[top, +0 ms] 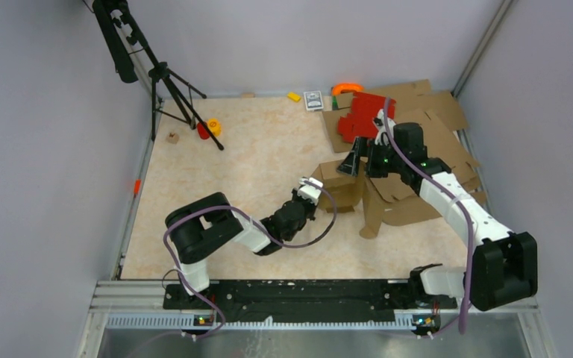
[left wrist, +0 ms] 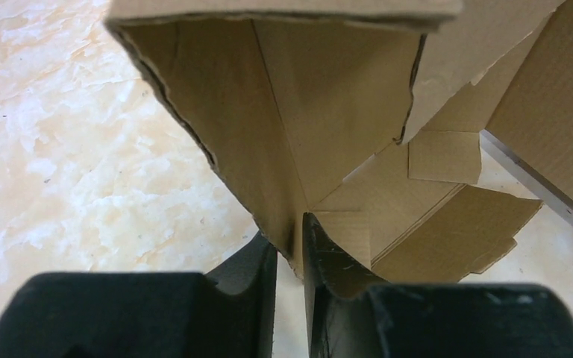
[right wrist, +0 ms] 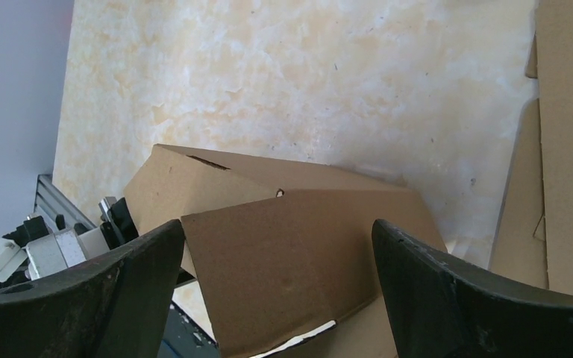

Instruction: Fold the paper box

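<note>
at the far left a black tripod [top: 166, 80] stands on the marbled table [top: 254, 149], with a small red and yellow object [top: 210, 128] beside one leg. moving right, the left arm reaches low across the table, and the left gripper [top: 317, 188] meets the near left side of the paper box [top: 341, 183], which sits partly raised at the table's middle right. its wrist view shows the left gripper [left wrist: 291, 246] pinched nearly together on the bottom edge of a creased brown panel of the box [left wrist: 321, 97]. the right gripper [top: 363, 158] hangs over the box's far side. from its own camera the right gripper [right wrist: 277, 231] is spread wide, with the box's top panels [right wrist: 216, 179] below and between the fingers and no contact visible. red cardboard sheets [top: 364, 115] lie behind it. flat brown cardboard sheets [top: 436, 112] are spread toward the right wall.
</note>
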You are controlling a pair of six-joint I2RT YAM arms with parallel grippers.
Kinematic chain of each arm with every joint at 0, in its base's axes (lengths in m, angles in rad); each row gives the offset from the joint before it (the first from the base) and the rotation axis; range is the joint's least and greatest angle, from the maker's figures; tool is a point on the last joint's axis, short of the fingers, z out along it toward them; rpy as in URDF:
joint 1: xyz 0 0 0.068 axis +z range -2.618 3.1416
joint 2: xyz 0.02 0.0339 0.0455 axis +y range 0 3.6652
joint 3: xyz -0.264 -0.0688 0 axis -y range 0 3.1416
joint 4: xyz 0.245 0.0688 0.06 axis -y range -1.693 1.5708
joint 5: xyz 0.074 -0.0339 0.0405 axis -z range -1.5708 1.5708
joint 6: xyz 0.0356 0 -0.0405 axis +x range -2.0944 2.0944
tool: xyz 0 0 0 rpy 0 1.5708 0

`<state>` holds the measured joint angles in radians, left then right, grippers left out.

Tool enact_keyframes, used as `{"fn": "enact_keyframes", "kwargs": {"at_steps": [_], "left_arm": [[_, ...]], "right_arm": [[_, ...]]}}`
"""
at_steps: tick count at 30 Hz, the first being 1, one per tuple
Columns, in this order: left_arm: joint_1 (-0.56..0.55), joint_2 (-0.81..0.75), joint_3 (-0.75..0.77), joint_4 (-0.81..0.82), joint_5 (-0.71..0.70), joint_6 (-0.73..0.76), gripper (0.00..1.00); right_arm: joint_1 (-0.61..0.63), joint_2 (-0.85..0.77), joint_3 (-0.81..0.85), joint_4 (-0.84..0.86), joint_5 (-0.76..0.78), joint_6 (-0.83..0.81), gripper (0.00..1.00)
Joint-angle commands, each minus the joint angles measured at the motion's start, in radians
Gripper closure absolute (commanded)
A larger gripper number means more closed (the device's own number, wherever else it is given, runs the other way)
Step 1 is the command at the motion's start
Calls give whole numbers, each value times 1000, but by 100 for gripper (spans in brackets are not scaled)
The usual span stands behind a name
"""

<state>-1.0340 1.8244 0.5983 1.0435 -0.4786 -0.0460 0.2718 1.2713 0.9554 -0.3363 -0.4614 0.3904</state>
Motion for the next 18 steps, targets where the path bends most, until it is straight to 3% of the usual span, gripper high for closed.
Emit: {"fn": "enact_keyframes", "kwargs": {"at_steps": [1, 5, 10, 18], "left_arm": [[-7, -18, 7, 28, 18, 8, 79], [-7, -31, 7, 21, 27, 10, 72], [-6, -45, 14, -1, 37, 17, 70], [-24, -48, 72, -89, 21, 38, 85]], "right_arm": [[-3, -45, 15, 33, -13, 10, 6], [-3, -47, 19, 26, -25, 13, 6], [-2, -53, 8, 30, -37, 18, 7], [-2, -59, -26, 59, -79, 51, 11]]}}
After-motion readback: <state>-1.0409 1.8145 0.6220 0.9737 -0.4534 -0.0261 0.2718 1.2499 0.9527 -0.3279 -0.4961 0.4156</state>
